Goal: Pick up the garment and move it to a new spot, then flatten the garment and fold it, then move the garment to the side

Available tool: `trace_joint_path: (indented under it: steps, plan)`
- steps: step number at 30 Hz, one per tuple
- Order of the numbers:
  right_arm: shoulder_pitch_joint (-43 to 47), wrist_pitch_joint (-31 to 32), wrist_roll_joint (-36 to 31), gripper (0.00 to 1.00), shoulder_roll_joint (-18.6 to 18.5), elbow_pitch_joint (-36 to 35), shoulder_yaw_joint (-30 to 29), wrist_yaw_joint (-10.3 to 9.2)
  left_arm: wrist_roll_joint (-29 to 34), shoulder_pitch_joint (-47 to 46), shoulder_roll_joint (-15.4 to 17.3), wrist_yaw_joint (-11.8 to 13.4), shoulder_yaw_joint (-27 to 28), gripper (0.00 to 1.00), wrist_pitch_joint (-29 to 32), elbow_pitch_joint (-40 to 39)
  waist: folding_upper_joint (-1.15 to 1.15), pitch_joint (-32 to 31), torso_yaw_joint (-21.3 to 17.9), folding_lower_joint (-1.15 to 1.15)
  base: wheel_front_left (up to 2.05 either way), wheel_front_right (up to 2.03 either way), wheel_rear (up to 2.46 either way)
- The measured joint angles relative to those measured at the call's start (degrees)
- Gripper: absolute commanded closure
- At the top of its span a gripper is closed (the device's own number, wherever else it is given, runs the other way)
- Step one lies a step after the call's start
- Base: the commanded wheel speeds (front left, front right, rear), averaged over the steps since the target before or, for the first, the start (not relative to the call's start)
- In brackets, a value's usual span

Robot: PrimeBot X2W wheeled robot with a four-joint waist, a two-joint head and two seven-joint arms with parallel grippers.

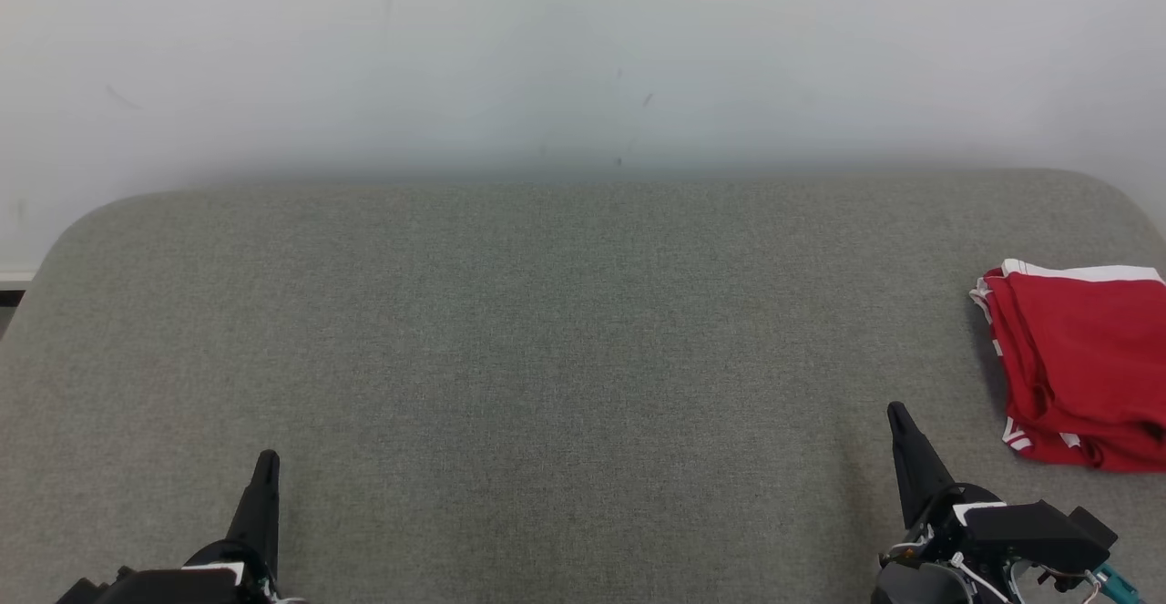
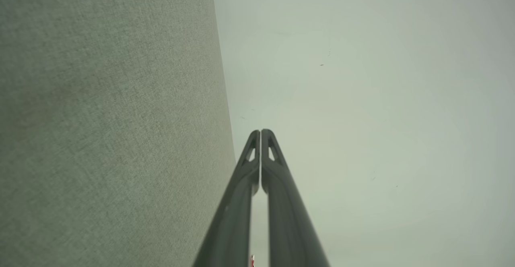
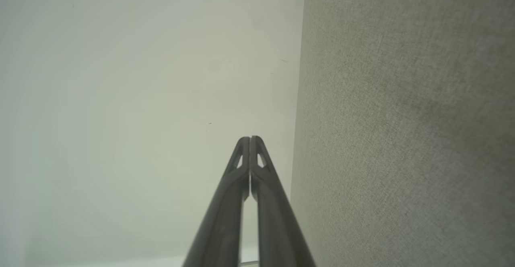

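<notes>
The garment [image 1: 1084, 367] is red with white trim, folded into a compact stack at the far right of the grey padded surface [image 1: 547, 331]. My right gripper [image 1: 897, 413] stands shut and empty at the lower right, a short way left of and nearer than the garment. At the lower left my left gripper [image 1: 267, 458] is shut too, holding nothing. In the left wrist view the left gripper [image 2: 260, 132] has its tips pressed together against the pale wall. The right gripper [image 3: 249, 139] looks the same in the right wrist view.
A pale wall [image 1: 583, 57] rises behind the surface's far edge. The surface has rounded back corners; its left edge drops off near a strip of floor [image 1: 11, 299]. The grey fabric [image 2: 104, 122] runs along one side of each wrist view.
</notes>
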Motion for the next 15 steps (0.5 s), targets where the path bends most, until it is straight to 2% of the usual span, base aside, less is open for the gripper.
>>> trace_joint_path:
  steps: [15]
  plan:
    - [0.00, 0.00, 0.00, 1.00, 0.00, 0.00, 0.00, 0.00, 0.00, 0.00, 0.00, 0.00, 0.00, 1.00, 0.00, 0.00, 0.00, 0.00, 0.00, 0.00, 0.00, 0.00, 0.00]
